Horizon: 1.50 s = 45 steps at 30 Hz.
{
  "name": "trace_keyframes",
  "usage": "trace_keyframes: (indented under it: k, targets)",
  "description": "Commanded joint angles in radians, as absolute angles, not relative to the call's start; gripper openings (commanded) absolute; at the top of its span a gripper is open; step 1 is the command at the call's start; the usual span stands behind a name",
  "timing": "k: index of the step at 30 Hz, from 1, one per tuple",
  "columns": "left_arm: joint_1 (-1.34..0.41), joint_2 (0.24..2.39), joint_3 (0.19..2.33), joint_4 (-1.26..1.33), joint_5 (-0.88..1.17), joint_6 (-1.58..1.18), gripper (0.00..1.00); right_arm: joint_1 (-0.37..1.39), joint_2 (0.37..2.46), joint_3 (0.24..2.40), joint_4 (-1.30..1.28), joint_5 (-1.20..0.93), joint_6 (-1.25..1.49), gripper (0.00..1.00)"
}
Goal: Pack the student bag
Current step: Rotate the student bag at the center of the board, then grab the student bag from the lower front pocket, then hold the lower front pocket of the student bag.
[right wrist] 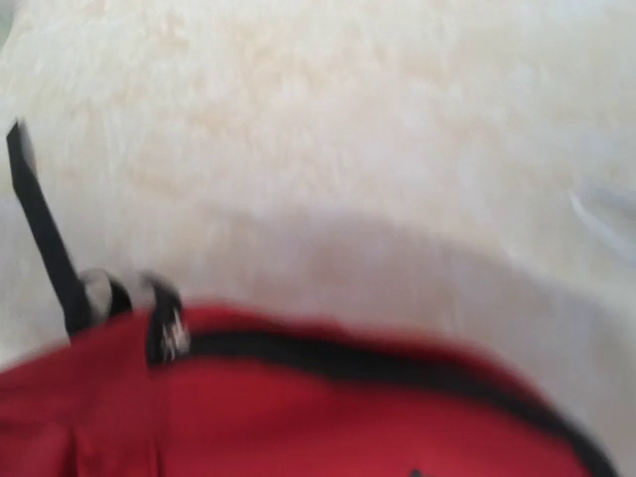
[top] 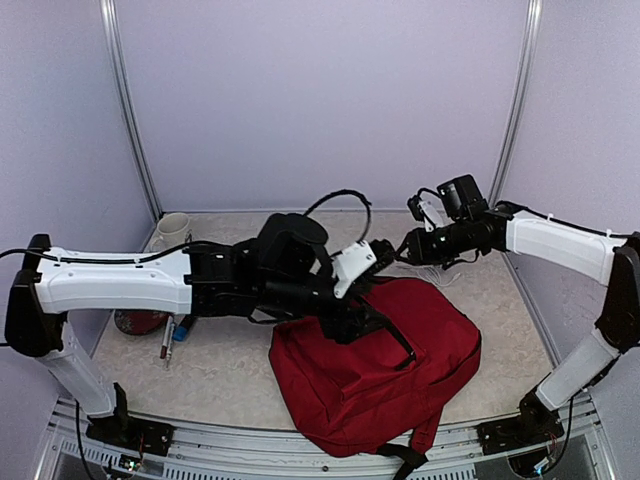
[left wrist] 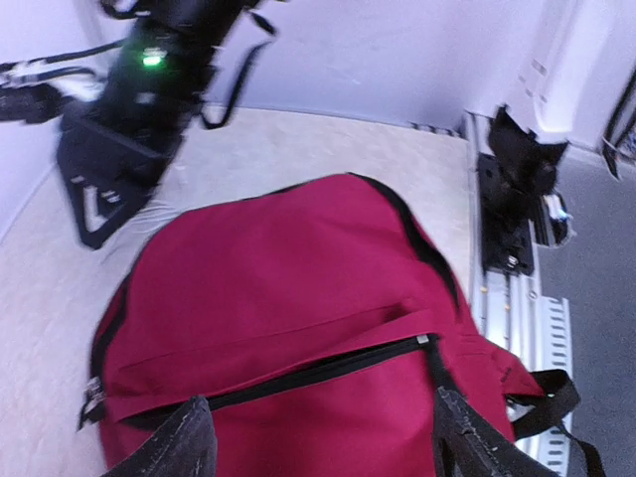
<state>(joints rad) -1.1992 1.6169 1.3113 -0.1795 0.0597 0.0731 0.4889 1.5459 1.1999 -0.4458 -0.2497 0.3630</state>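
Student bag (top: pixel 385 370) at table's (top: pixel 230 370) near edge

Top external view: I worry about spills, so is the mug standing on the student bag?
No, the mug stands on the table near its far corner, well apart from the student bag.

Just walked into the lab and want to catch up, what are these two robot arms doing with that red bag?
Both arms are reaching over the large dark-red fabric backpack lying flat on the beige table. The left gripper hovers open above its front, where a black zip looks closed. The right gripper is at the bag's far top edge; whether it grips anything is unclear. A cream mug and pens sit off to the left, unpacked.
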Motion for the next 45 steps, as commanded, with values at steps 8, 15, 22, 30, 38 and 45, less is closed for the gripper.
trace_keyframes:
  k: [8,15,22,30,38,45]
  targets:
    - [-1.349,1.907,1.577,-0.417,0.048,0.088,0.71,0.499,1.351,0.968,-0.467,-0.236,0.413,0.37]
    - [-1.341,1.913,1.546,-0.361,0.066,0.030,0.20,0.500,1.299,0.941,-0.474,-0.202,0.404,0.37]
    - [-1.342,1.938,1.582,-0.402,0.041,0.030,0.26,0.499,1.284,0.944,-0.478,-0.196,0.396,0.37]
    - [-1.338,1.917,1.575,-0.379,-0.019,0.049,0.00,0.501,1.246,0.923,-0.492,-0.309,0.393,0.38]
    - [-1.304,1.829,1.496,-0.284,-0.128,0.066,0.00,0.644,1.128,0.887,-0.529,-0.506,0.366,0.41]
    - [-1.281,1.785,1.431,-0.231,-0.089,0.056,0.00,0.663,0.980,0.771,-0.521,-0.475,0.437,0.43]
